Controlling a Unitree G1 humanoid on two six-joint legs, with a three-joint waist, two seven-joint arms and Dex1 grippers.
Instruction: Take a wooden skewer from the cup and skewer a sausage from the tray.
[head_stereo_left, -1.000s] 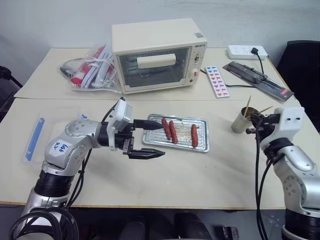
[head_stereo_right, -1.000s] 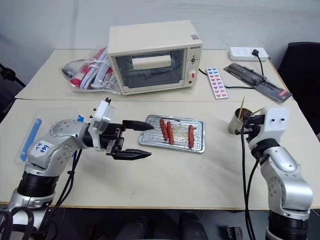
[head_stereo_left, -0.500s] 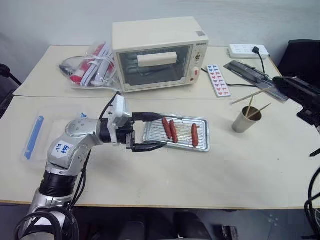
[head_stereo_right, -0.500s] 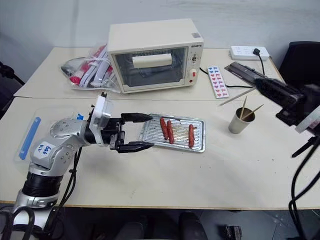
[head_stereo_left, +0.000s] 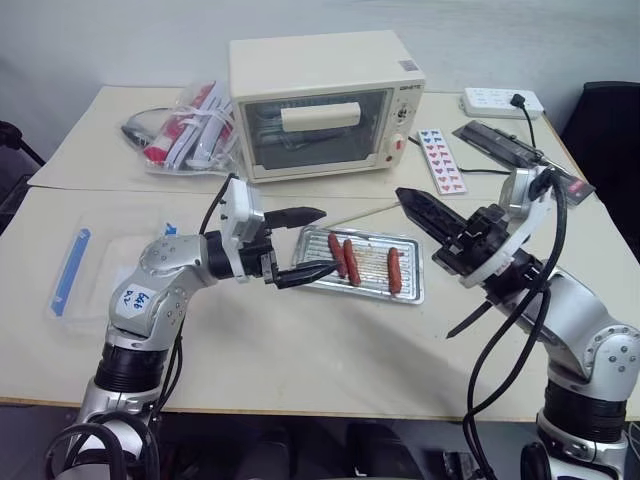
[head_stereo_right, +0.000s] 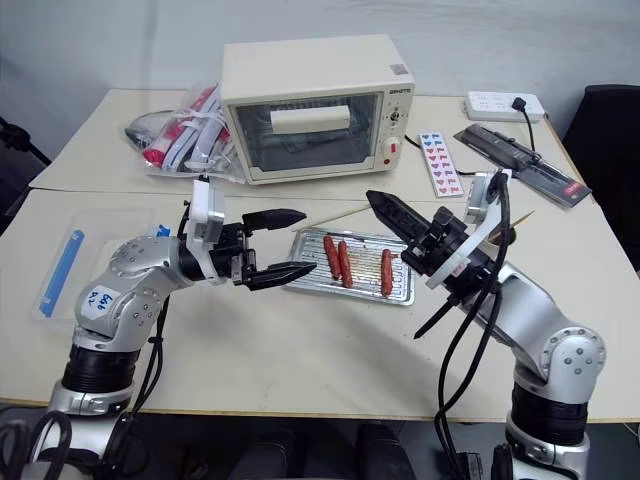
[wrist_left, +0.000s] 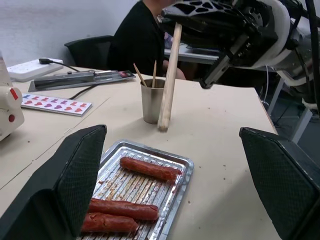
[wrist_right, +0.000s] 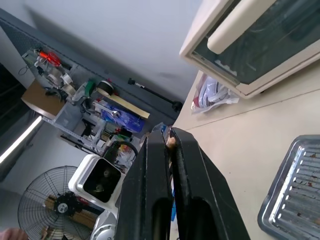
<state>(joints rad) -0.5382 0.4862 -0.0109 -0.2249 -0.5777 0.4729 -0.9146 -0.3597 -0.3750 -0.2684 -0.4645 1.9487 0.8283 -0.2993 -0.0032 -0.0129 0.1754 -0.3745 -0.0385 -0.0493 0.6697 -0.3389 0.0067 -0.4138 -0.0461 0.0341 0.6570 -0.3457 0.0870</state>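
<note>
Right gripper (head_stereo_right: 385, 209): clenched on the wooden skewer (head_stereo_left: 362, 212), which sticks out past its tips toward the left gripper. A second ago this arm was low beside the cup (wrist_left: 152, 101); it has since lifted the stick out and swung in over the tray (head_stereo_left: 410, 292).

Left gripper (head_stereo_left: 312, 243): released, its two black fingers spread wide and holding nothing. It has barely moved and hovers at the near end of the tray, close to the first sausage (head_stereo_left: 338, 257).

Skewer: out of the cup and in the air, its free end above the table just behind the tray, touching nothing.

Cup: standing on the table past the far end of the tray, with two more sticks in it.

Sausages: three lie side by side on the ribbed tray bottom, none pierced or gripped.

Meaning for the task: the first part, taking a stick, looks done. What remains is likely for the left gripper to take hold of the stick's free end before a sausage is pierced.

Risk: the stick is thin and could slip or snap.
</note>
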